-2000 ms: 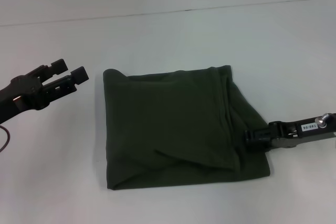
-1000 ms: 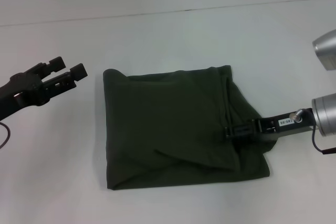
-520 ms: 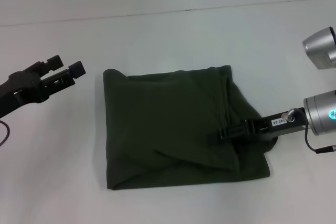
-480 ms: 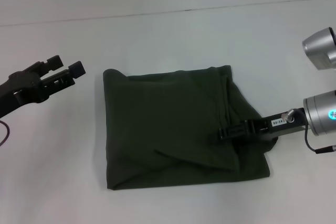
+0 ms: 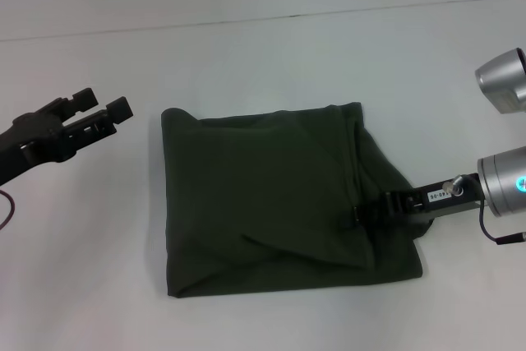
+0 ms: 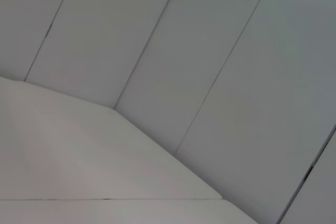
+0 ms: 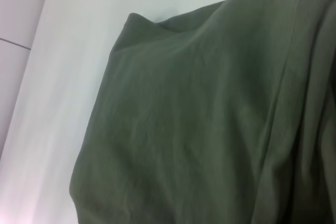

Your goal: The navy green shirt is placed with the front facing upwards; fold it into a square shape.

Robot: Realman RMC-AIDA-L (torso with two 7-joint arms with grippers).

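A: Since a second ago the right hand [image 5: 359, 215] has slid inward over the shirt's right side; half a second back it reached a little farther in over the cloth. Left hand [image 5: 103, 113] has barely shifted.

B: Right hand's grip?

A: Can't tell. Its tips lie at the fold line on the right part of the navy green shirt [image 5: 271, 195], dark against dark cloth. No visible gap, no visible pinch.

B: And the left?

A: Fingers spread apart, holding nothing. It hangs over bare tabletop [image 5: 82, 244], just off the shirt's far-left corner, not touching it.

B: Shirt state?

A: Folded to a rough square, plain green side up, flat on the tabletop between the two hands. Loose layers bunch under and beyond the right hand. The right wrist view shows the shirt [image 7: 210, 129] close up, creased, with tabletop [image 7: 63, 77] past its edge.
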